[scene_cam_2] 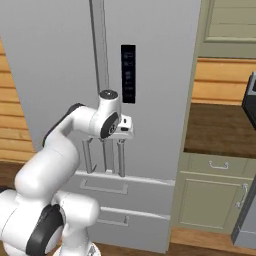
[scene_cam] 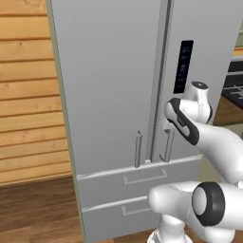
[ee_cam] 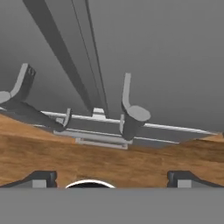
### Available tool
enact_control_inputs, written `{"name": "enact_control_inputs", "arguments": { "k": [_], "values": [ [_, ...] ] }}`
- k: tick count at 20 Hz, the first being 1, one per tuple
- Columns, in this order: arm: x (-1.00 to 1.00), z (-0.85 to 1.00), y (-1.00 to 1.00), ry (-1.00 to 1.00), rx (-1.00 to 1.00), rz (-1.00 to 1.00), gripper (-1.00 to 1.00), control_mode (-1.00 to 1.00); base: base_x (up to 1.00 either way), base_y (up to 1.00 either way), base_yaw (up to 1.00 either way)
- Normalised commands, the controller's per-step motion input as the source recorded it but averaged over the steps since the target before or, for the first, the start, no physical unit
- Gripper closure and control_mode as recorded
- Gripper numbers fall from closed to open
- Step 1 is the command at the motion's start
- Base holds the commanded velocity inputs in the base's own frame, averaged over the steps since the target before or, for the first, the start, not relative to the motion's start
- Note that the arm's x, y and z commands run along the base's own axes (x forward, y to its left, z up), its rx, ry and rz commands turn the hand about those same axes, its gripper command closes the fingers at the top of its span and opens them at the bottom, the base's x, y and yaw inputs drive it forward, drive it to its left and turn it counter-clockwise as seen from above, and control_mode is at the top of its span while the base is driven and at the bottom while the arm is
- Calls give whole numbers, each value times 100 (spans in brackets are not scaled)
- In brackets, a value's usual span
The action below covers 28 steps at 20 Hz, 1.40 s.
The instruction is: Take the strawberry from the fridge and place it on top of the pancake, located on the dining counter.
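The fridge (scene_cam: 114, 85) stands right in front of me, tall and light grey, with both doors shut and a black display panel (scene_cam_2: 128, 74) on the right door. My gripper (scene_cam_2: 128, 131) hovers just in front of the upper ends of the door handles (scene_cam: 138, 149), touching nothing. In the hand view its fingertips (ee_cam: 43, 179) stand far apart, so the gripper (ee_cam: 113, 180) is open and empty, and the right door's handle (ee_cam: 130, 107) lies ahead between them. The strawberry is hidden behind the shut doors. The pancake and the dining counter are out of view.
Two drawers (scene_cam: 142, 178) sit below the doors. A wood plank wall (scene_cam: 28, 95) flanks the fridge's left side. To its right is a brown-topped counter (scene_cam_2: 220, 127) over pale green cabinets (scene_cam_2: 207, 202), with a dark appliance (scene_cam_2: 250, 100) at the edge.
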Motion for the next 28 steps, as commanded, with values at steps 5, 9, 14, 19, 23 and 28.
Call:
{"name": "enact_control_inputs", "arguments": {
  "k": [5, 9, 14, 19, 23, 28],
  "values": [
    [63, -32, -12, 0, -3, 4, -100, -100, 0, 0, 0],
    [35, -54, -31, -1, -3, 3, -100, -100, 0, 0, 0],
    [35, -38, -13, -1, -1, 3, -100, -100, 0, 0, 0],
    [27, -21, 0, 0, 0, 1, -100, -100, 0, 0, 0],
    [-12, -32, 0, -1, 0, 0, 100, -100, 0, 0, 0],
    [-42, -13, -13, -10, 0, -1, 100, -100, 0, 0, 0]
  ]
}}
